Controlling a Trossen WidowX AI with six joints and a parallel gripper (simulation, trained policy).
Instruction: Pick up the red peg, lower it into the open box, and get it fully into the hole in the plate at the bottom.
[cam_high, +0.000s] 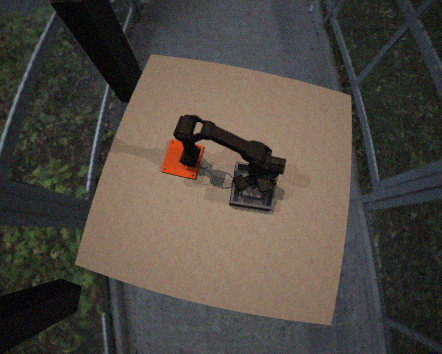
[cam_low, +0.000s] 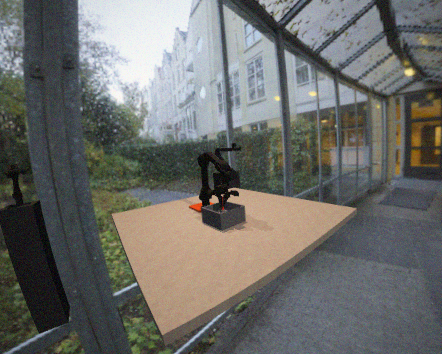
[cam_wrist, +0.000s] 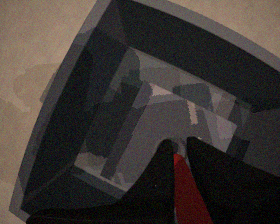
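Observation:
The red peg (cam_wrist: 187, 192) is held between the fingers of my gripper (cam_high: 253, 184) (cam_wrist: 178, 144), which is shut on it. In the exterior view the peg points down into the dark grey open box (cam_high: 251, 206) (cam_low: 214, 218) (cam_wrist: 47, 107). The fingers are over the box, at about rim height. In the wrist view the grey plate (cam_wrist: 145, 132) at the box bottom lies beyond the fingertips, under shadows. The fingertips cover the place where its hole would show, so the hole is not clearly visible. I cannot tell whether the peg's lower end touches the plate.
The arm's orange base plate (cam_high: 172, 161) (cam_low: 195, 206) lies left of the box in the top view. The box walls stand around the fingers on all sides. The box stands on the tan table top (cam_high: 200, 250) (cam_low: 200, 270).

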